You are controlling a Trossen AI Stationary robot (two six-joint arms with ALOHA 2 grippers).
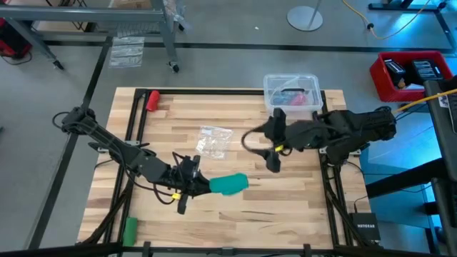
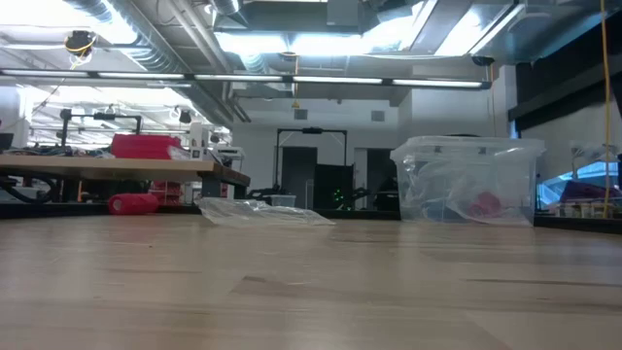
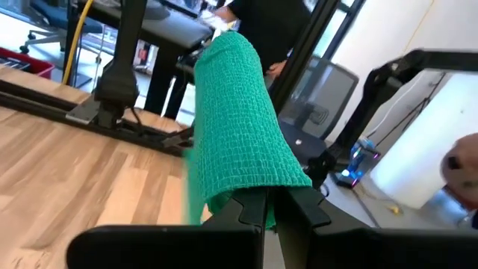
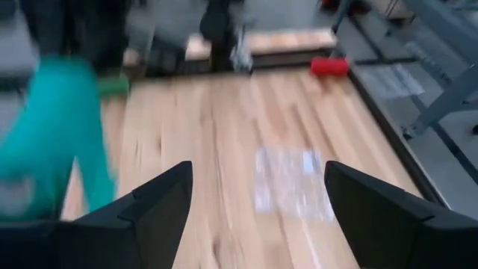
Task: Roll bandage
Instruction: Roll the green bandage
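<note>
My left gripper (image 1: 202, 185) sits low and left of centre in the high view, fingers pinched tight on the bandage (image 1: 229, 184). My left wrist view shows the two fingertips (image 3: 299, 205) meeting on the lower edge of the teal cloth (image 3: 239, 127), which rises from them as a thick, rounded, folded mass, not a flat strip. From above it reads as a short, chunky bundle sticking out just right of my left gripper, near the middle of the lower half of the table (image 1: 300, 214).

My right gripper (image 1: 273, 161) hangs right of centre, well apart from the bandage, with its fingers spread wide and nothing between them; in its own view the two fingers (image 4: 157, 202) frame the clear wrapper on the wood, with the bandage (image 4: 52, 134) at the left edge.

I judge the rolling mostly done: no long tail trails across the wood. Whether the loose end is tucked, or the bundle is tight enough to count as a roll, I cannot tell. What seems left is tidying the end and setting the bandage down.

The red roll (image 1: 152, 100), the clear wrapper (image 1: 213, 140), the plastic box (image 1: 291, 93) and the small green roll (image 1: 129, 230) lie apart from this.
</note>
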